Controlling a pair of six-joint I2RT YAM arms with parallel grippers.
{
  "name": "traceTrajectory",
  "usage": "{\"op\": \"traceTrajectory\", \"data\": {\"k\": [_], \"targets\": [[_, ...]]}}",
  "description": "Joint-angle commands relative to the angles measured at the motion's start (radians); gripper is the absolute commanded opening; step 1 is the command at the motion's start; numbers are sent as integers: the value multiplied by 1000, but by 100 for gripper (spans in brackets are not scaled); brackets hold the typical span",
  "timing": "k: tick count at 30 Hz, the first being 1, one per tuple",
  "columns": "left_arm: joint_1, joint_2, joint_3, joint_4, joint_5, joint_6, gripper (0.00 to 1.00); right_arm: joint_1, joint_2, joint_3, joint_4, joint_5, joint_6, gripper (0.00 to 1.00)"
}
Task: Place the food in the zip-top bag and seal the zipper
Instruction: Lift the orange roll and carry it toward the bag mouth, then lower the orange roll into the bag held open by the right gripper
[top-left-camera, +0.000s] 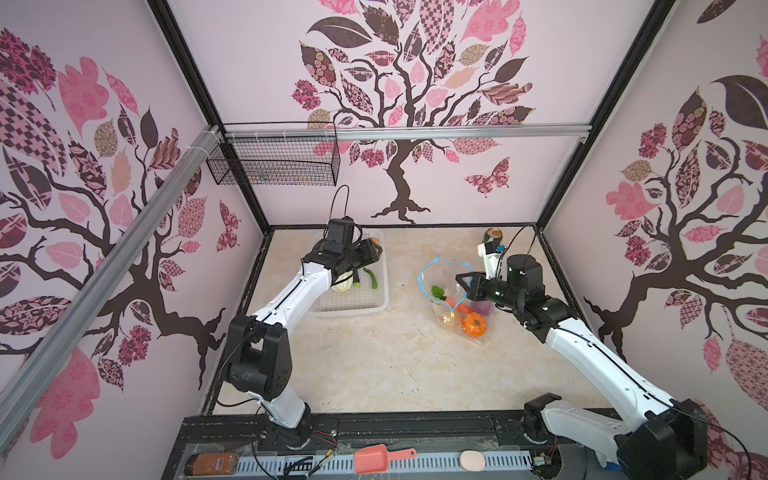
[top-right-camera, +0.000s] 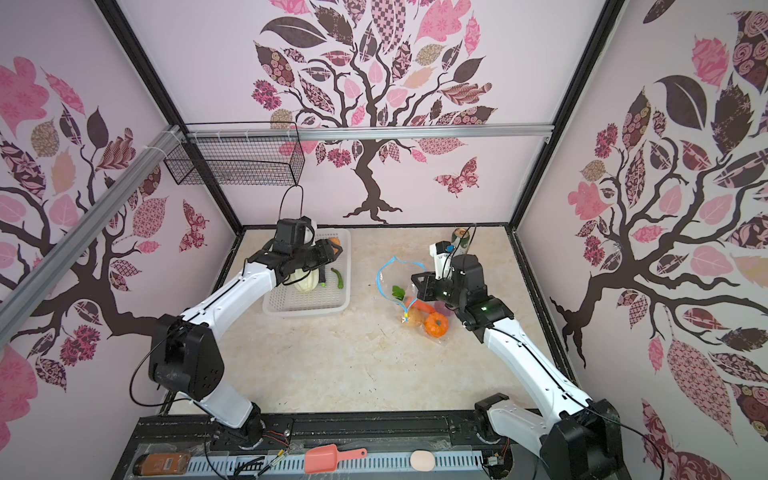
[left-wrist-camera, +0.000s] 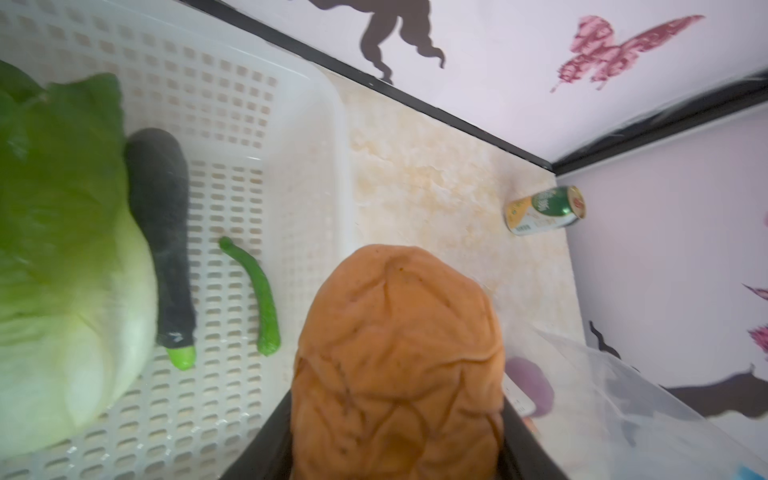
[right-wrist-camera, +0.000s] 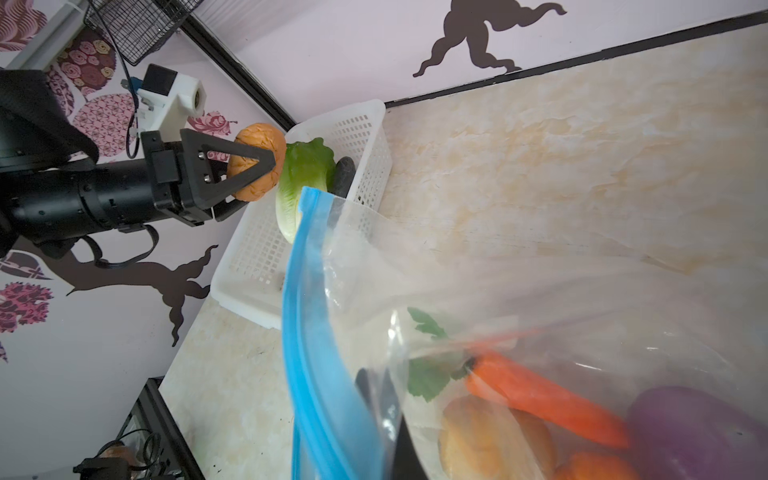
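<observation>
As L jaws pinch wrinkly oval potato (left-wrist-camera: 399, 365), bag (right-wrist-camera: 519, 282) gapes.

One bag (right-wrist-camera: 540, 291), one basket (top-left-camera: 353, 309), one can (left-wrist-camera: 544, 210)

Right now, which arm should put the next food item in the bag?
Left. The left tool holds the potato over the basket; the right tool is shut on the bag rim, holding its mouth open.

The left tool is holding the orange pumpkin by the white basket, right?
Not quite. The left tool holds a brown potato by the white basket, as the left wrist view shows close up. The orange pumpkin already lies in the zip-top bag, seen in a top view.
</observation>
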Motion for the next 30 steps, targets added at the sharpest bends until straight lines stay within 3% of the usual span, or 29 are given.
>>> {"op": "traceTrajectory", "data": {"k": [1,7,14,30], "targets": [[-76,-101,-48,47,55,6,41,-6,15,-5,47,-52,15,0],[-220,-197,-83,99,99,10,41,-6,18,-9,50,-53,25,0],[-356,-191,-73,144,130,91,41,-6,5,-6,41,-46,27,0],[-392,7,-24,32,158,55,39,-6,-19,-6,25,-57,23,0]]}}
